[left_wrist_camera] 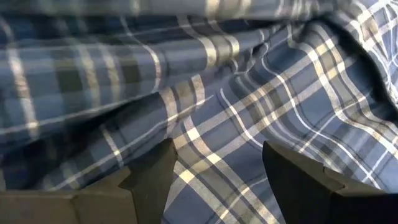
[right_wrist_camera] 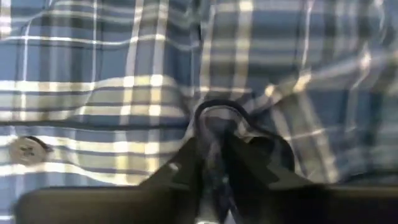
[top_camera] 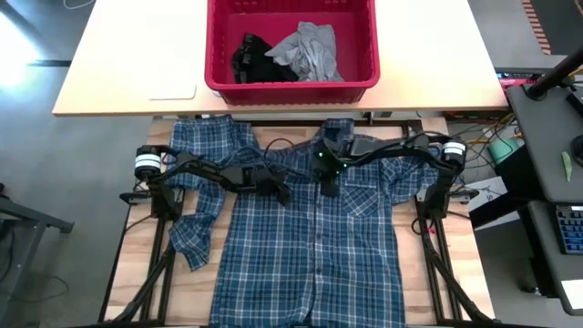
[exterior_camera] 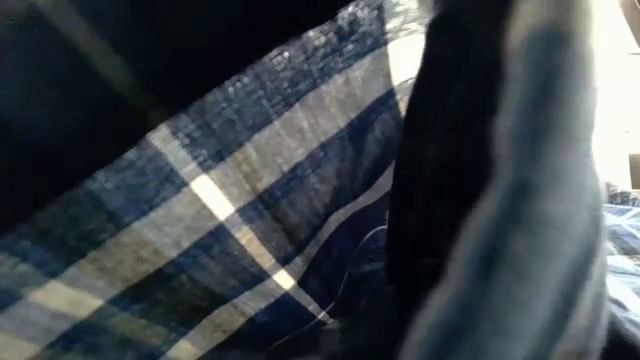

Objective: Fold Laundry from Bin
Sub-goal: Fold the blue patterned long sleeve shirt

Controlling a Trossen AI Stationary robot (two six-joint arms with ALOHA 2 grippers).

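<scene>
Fabric fills the narrow gap of my right pincer [right_wrist_camera: 214, 171]: its 2 fingers are pinched on a raised fold of the plaid shirt [top_camera: 310, 241] near the button strip, high on the chest just below the collar. 1 grey-brown button [right_wrist_camera: 26, 149] lies flat on the cloth just beside that pinch. My left pincer [top_camera: 278, 189] rests on the same shirt on its upper chest, its 2 fingers [left_wrist_camera: 152, 177] spread apart with flat plaid cloth between them and nothing gripped.

I count 3 garments. The shirt is spread front-up on the wooden table [top_camera: 460, 273], collar toward the bin, hem toward the near edge. Its right sleeve [top_camera: 196, 223] is bunched and twisted beside the body. Its left sleeve is mostly hidden under my right arm. The other 2 garments sit in the 1 red bin [top_camera: 291, 87]: a grey T-shirt [top_camera: 310, 53], crumpled, and a small black garment [top_camera: 248, 56] touching it on the left side. The bin stands on a paler table [top_camera: 118, 64] beyond the shirt, well apart from both pincers.

Plaid cloth is draped right over the low camera, so that view shows only cloth [exterior_camera: 250, 230]. A desk with cables and part of a keyboard [top_camera: 569, 228] sits off to my right.
</scene>
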